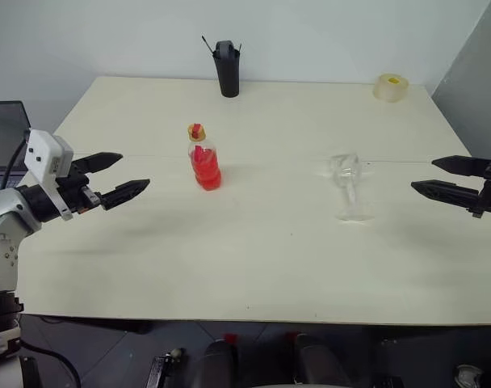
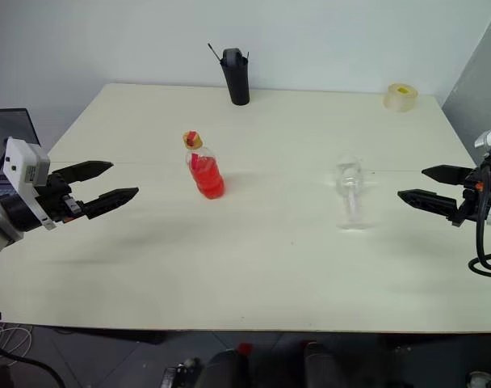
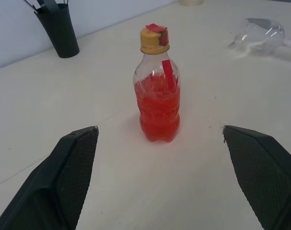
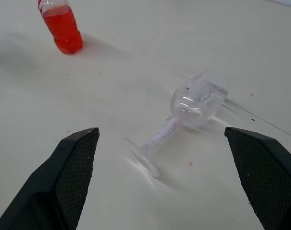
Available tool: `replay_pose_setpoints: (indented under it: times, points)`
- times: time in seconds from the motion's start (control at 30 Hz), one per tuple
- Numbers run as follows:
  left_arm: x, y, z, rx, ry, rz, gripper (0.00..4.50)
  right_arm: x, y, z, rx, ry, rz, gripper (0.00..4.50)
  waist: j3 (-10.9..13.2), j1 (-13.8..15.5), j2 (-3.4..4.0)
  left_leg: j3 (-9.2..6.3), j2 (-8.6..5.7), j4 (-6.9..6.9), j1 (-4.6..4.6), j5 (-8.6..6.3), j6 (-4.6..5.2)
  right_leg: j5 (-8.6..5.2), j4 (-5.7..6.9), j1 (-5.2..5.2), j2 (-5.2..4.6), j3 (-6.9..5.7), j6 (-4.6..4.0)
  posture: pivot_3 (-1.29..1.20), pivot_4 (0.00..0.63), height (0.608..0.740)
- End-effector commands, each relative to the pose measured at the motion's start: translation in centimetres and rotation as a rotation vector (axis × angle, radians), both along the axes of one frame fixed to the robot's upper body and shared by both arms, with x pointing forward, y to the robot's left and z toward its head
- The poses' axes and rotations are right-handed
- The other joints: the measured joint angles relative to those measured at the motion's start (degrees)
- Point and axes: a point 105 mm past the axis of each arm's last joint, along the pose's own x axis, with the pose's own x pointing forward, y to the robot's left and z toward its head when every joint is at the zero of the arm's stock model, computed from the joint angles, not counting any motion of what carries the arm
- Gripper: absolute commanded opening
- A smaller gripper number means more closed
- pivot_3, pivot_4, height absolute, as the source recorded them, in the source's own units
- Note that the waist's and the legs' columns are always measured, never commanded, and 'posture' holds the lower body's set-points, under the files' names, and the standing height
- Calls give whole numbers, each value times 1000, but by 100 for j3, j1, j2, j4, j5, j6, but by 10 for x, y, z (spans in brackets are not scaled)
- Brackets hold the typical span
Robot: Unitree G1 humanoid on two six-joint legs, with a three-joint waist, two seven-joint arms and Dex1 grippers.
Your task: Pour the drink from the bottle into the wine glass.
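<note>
A broad cream table [image 1: 253,275] carries everything. The left gripper [image 1: 122,175] hangs over the table's left side with its two black fingers [image 1: 128,191] spread wide and nothing between them. The right gripper [image 1: 443,177] hangs over the right side, its fingers [image 2: 423,198] equally wide apart and empty. The two grippers point inward toward each other across the table.

Far beyond both sets of fingers, at the back edge of the table, stands a tall black cup-shaped holder [image 1: 226,71] with thin dark items sticking out of its top. A roll of pale tape [image 1: 390,86] lies at the back right corner, well away from the right fingers.

The wine glass [image 1: 347,186] lies on its side ahead of the right fingers, apart from them, its clear bowl looking empty. In the right wrist view it sits between the two fingers' tips and further out.

The bottle [image 1: 203,158] stands upright ahead of the left fingers, clear of them, with its yellow cap on. The drink [image 3: 158,110], bright red, fills roughly the lower two thirds of it. Bottle and glass stand well apart.
</note>
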Motion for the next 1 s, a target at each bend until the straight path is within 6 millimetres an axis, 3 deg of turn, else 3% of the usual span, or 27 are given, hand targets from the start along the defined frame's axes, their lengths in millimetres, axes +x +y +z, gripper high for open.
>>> replay_pose_setpoints:
  times: [0.03,0.13,0.23,0.4,0.6,0.8,1.0]
  points:
    - [-1,6,14,8,-53,15,4477,-4,2,11,-10,-40,29,4500,0,0,0,0,0,0,0,0,0,0,0,0,0,0,0,0,150,740]
    - [1,5,12,-19,-43,16,4477,-5,6,11,-5,-39,48,4500,0,0,0,0,0,0,0,0,0,0,0,0,0,-1,0,0,150,740]
    - [8,-3,3,-42,-36,24,4477,-6,28,10,3,-43,128,4500,-1,1,1,-1,0,0,0,0,0,0,0,0,-1,-1,0,0,150,740]
    - [30,-21,-23,-32,-91,108,4477,-15,121,-17,54,-6,387,4500,-2,-24,-1,0,-2,1,9,0,0,1,6,5,6,9,0,0,150,740]
    - [35,-40,-41,-97,-89,102,4477,-17,186,-28,120,-30,475,4500,1,-1,-7,-16,-3,12,-24,0,-1,3,7,-16,-27,-9,2,0,150,740]
    - [44,-66,-57,-162,-67,80,4477,-18,200,-32,108,-28,499,4500,-3,53,-14,-34,-16,20,-36,0,-1,5,-4,-10,-28,-31,7,0,150,740]
    - [56,-75,-60,-215,-55,103,4477,-18,202,-35,96,-27,492,4500,-3,20,-14,-40,-10,20,-35,1,-1,6,0,-10,-27,-33,7,0,150,740]
